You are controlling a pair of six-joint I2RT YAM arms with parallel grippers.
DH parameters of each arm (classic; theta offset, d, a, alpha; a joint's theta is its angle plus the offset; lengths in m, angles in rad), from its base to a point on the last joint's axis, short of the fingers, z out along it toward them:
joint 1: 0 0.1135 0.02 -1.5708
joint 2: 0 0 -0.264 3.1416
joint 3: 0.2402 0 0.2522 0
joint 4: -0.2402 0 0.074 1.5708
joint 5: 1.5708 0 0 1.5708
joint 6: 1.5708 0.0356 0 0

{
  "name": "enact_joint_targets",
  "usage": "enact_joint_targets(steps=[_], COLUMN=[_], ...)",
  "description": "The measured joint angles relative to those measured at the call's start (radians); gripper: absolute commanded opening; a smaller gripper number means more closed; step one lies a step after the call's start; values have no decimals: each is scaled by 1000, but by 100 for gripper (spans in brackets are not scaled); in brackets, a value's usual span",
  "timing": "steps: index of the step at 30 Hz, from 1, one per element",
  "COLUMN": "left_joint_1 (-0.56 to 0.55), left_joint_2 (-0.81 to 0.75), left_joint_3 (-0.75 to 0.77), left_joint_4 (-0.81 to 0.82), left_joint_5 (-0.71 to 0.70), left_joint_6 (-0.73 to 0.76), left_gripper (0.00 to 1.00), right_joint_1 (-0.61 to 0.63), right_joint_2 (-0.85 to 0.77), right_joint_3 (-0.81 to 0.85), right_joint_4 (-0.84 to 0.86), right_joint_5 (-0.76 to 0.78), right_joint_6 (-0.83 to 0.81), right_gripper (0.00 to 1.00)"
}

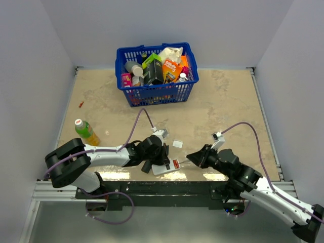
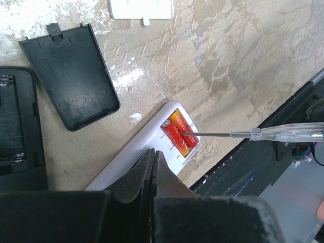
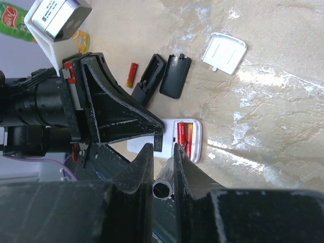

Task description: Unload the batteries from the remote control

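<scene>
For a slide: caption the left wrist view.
Screwdriver tip meets the red batteries in the white remote's open bay; left gripper shut over it.

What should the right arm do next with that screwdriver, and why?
Probably lever the screwdriver tip upward to pop one out: it touches the two batteries seated in the white remote, whose bay is open, while the left gripper presses it down.

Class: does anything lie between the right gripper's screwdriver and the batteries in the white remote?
Nothing visible does. The remote has its compartment open, its white cover lies apart on the table, and the tip of the screwdriver in the right gripper reaches the batteries directly.
</scene>
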Motion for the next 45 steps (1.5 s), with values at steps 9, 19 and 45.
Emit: enact_joint_targets(steps=[9, 19, 45], left_joint_1=[0, 0, -1], left_joint_2=[-6, -6, 50], left_joint_3=[-9, -10, 13], left_joint_4=[7, 10, 73], left_joint_5=[-4, -4, 0], left_joint_6=[-14, -15, -23], left_gripper=[2, 2, 1], right_joint_1=[-2, -4, 11], right_joint_2=[68, 0, 29], right_joint_3=[6, -22, 71], right_joint_4=[57, 37, -138], right_joint_5=[5, 42, 79], right_joint_6=[47, 69, 158], right_gripper=[0, 0, 0])
